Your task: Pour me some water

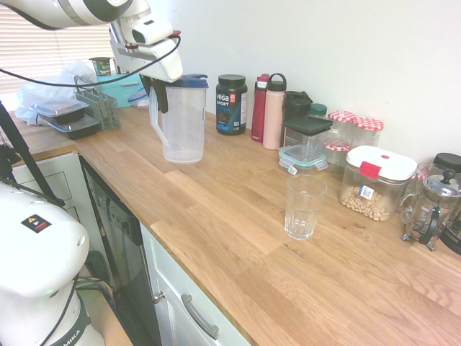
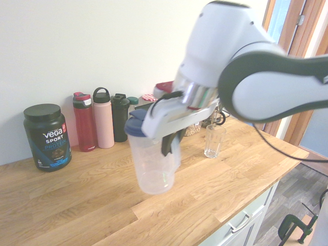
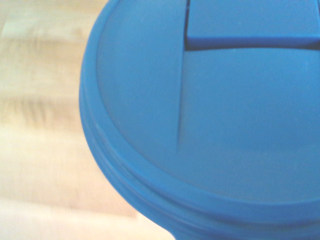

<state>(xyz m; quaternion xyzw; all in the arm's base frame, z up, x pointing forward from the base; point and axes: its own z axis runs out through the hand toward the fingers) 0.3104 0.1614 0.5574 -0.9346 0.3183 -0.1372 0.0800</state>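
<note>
one gripper point(image 1: 160, 97) is closed on the pitcher point(image 1: 181, 119) handle, so i carry it hanging below the gripper, off the counter point(image 1: 238, 216), toward the glass point(image 1: 303, 207) well apart.

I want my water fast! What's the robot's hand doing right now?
Gripper: shut on the handle of the water jug, which has a blue lid and is lifted off the counter.

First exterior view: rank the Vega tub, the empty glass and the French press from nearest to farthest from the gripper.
Gripper holds the pitcher by its handle, at the counter's far end.
1. Vega tub: against the wall, just past the pitcher.
2. Empty glass: mid-counter, toward the front edge.
3. French press: at the picture's right edge.
</note>
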